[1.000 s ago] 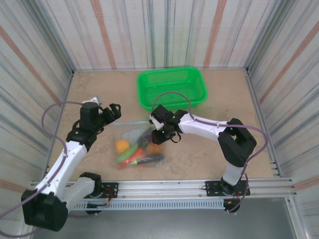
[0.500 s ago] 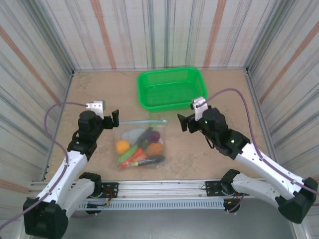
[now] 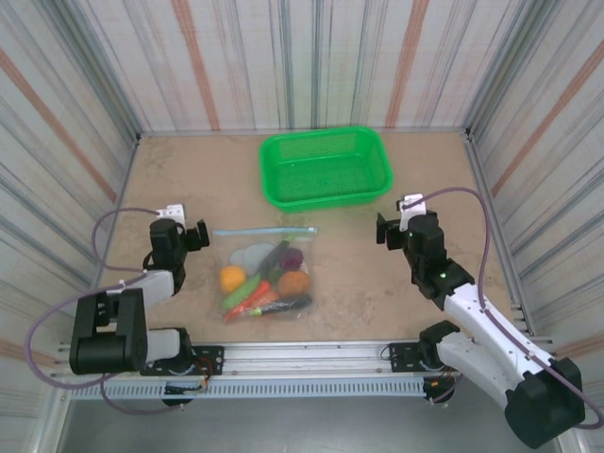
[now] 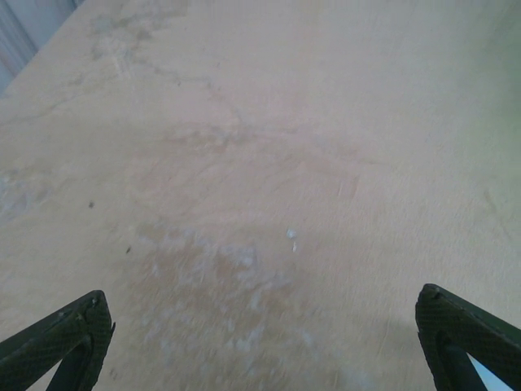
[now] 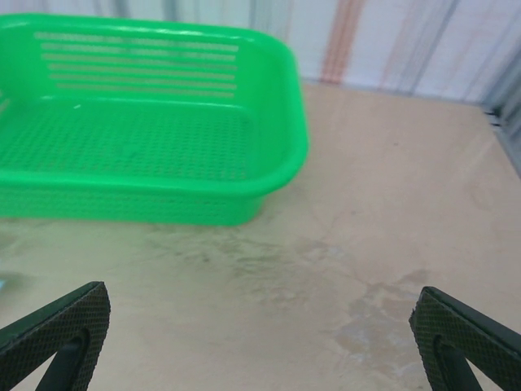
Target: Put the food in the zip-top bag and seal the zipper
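Zip-top bag (image 3: pixel 247 257) lies flat on the bench (image 3: pixel 359 283), lower centre of the top view, below the green basket (image 3: pixel 376 160) and apart from it. Food (image 3: pixel 267 291) fills nearly the whole bag, up to just below the zipper: carrot, eggplant and an orange ball can be told apart, the rest only as green and purple pieces. None lies loose on the bench.

Zipper (image 3: pixel 265 230) runs along the bag's upper edge, long axis left to right in the frame. Whether it is pressed shut along its whole length: cannot tell from above.

Left gripper (image 3: pixel 192 235): released, jaws wide, nothing between them; its wrist view looks onto bare bench. It stands just left of the zipper's left end.

Right gripper (image 3: pixel 394 229): released too, jaws wide and empty; its wrist view faces the basket. It stands well right of the zipper's right end.

Judgement: filling looks complete. If the seal needs another pass, the left arm is nearer, and the stroke would run rightward along the strip.
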`<move>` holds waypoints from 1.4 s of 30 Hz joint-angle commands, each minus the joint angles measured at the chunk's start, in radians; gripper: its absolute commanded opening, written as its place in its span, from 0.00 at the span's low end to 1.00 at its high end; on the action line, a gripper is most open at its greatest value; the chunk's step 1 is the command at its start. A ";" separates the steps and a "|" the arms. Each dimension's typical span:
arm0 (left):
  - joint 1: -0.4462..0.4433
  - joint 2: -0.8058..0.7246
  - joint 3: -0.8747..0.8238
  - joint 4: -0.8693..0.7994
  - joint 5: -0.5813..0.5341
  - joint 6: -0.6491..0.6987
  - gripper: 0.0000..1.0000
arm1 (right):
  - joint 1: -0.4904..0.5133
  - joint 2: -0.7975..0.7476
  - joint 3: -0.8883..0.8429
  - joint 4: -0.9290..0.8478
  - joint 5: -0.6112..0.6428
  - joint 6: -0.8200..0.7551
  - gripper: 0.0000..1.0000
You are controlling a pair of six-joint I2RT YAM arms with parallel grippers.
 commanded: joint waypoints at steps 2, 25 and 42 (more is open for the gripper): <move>-0.004 0.115 0.001 0.266 0.070 0.012 0.99 | -0.082 0.057 -0.050 0.171 0.036 0.021 0.99; -0.067 0.201 0.095 0.174 0.048 0.091 0.99 | -0.437 0.721 -0.073 0.765 -0.290 0.041 0.99; -0.064 0.195 0.097 0.159 0.126 0.115 0.99 | -0.439 0.723 -0.068 0.756 -0.297 0.038 0.99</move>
